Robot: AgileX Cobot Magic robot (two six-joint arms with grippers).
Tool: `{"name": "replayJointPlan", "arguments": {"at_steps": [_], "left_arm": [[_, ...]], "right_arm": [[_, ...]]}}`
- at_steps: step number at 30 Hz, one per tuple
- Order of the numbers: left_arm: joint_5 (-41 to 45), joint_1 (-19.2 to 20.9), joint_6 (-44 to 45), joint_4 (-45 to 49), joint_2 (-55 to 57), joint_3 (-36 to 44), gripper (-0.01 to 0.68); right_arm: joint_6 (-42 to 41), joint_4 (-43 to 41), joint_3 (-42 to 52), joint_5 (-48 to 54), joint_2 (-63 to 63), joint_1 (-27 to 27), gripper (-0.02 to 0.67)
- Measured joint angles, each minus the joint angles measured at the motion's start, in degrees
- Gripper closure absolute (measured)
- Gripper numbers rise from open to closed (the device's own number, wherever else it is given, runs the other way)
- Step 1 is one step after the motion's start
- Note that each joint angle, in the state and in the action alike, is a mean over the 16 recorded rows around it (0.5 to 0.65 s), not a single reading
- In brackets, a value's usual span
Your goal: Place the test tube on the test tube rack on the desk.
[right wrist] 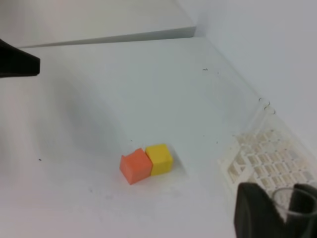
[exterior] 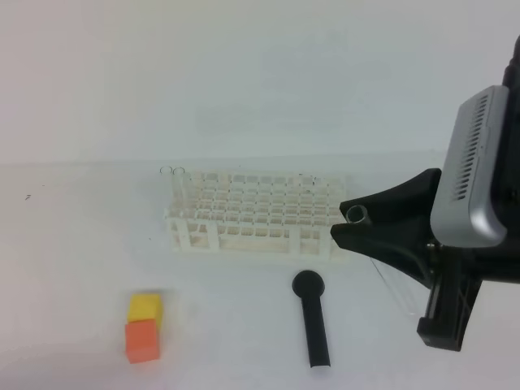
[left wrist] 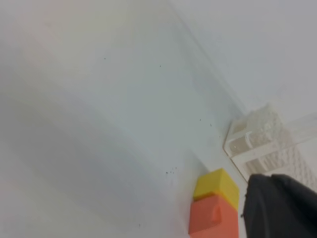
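My right gripper (exterior: 341,219) is shut on the test tube (exterior: 357,216), a clear tube whose round rim shows between the black fingers and whose body slants down to the right. It hangs just off the right end of the white test tube rack (exterior: 252,215), above the desk (exterior: 81,268). In the right wrist view the test tube rim (right wrist: 288,201) sits between the fingers of the right gripper (right wrist: 280,213), over the near end of the rack (right wrist: 270,166). A dark part of my left gripper (left wrist: 277,208) shows in the left wrist view, near the rack's corner (left wrist: 262,139), and another at the top left of the right wrist view; its jaws are hidden.
A black round-headed stick (exterior: 311,321) lies in front of the rack. A yellow cube (exterior: 145,307) and an orange cube (exterior: 141,340) touch each other at the front left. Clear tube rims (exterior: 173,171) stand at the rack's back left corner.
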Motion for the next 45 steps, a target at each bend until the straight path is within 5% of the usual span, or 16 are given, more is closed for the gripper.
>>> {"name": "replayJointPlan", "arguments": {"at_steps": [6, 11, 21, 27, 45], "left_arm": [[0.0, 0.0, 0.0, 0.2, 0.0, 0.0, 0.674], [0.0, 0.0, 0.0, 0.3, 0.0, 0.0, 0.674], [0.0, 0.0, 0.1, 0.3, 0.0, 0.0, 0.674], [0.0, 0.0, 0.1, 0.3, 0.0, 0.0, 0.674], [0.0, 0.0, 0.1, 0.3, 0.0, 0.0, 0.674]], "right_arm": [[4.2, -1.3, 1.6, -7.0, 0.3, 0.1, 0.527], [17.4, -7.5, 4.2, -20.4, 2.4, 0.1, 0.527], [61.0, -41.5, 5.6, -55.1, 15.6, 0.1, 0.527], [78.9, -59.3, -1.4, -67.4, 28.5, 0.1, 0.527], [92.4, -79.7, -26.0, -73.1, 55.2, 0.1, 0.527]]}}
